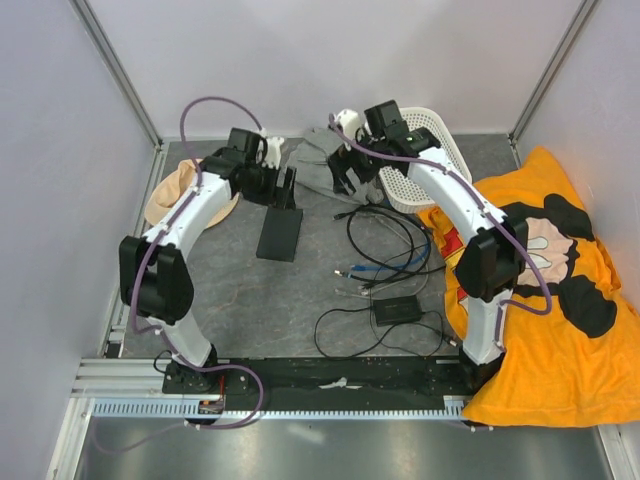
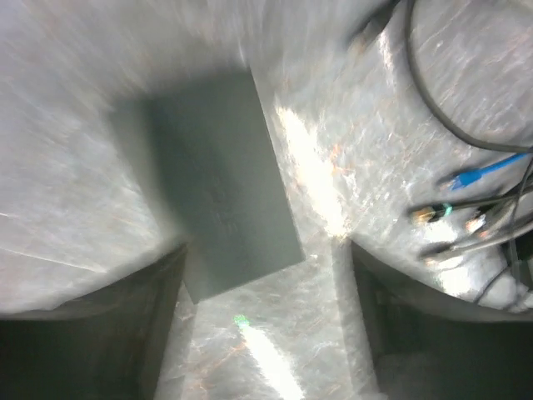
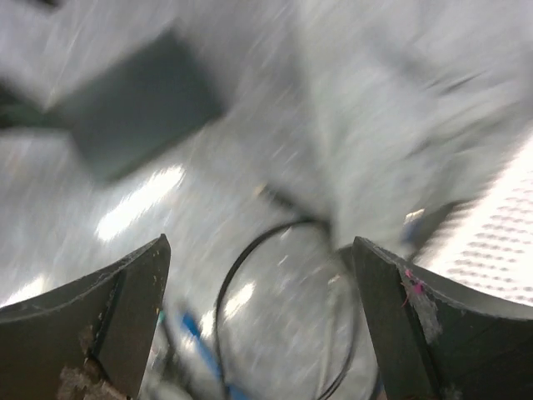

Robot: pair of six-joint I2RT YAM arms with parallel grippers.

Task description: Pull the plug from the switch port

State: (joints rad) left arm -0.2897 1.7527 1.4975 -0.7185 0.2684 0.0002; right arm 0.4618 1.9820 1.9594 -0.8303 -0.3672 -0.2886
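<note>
The switch (image 1: 280, 233) is a flat black box lying left of the table's middle. Its row of ports does not show, and I see no cable reaching it. My left gripper (image 1: 287, 195) hangs open over its far end. In the left wrist view the switch (image 2: 221, 183) lies just ahead of the open gripper (image 2: 266, 333). Loose cables (image 1: 385, 250) with a blue plug (image 1: 365, 270) lie to the right. My right gripper (image 1: 352, 185) is open above the cables' far end. The right wrist view is blurred, with the open gripper (image 3: 262, 308) over a black cable loop (image 3: 229, 292).
A small black power brick (image 1: 397, 310) with a thin cord lies near the front. A white basket (image 1: 425, 160) and a grey cloth (image 1: 325, 155) are at the back. An orange printed cloth (image 1: 560, 290) covers the right side. A tan object (image 1: 175, 190) lies at the left.
</note>
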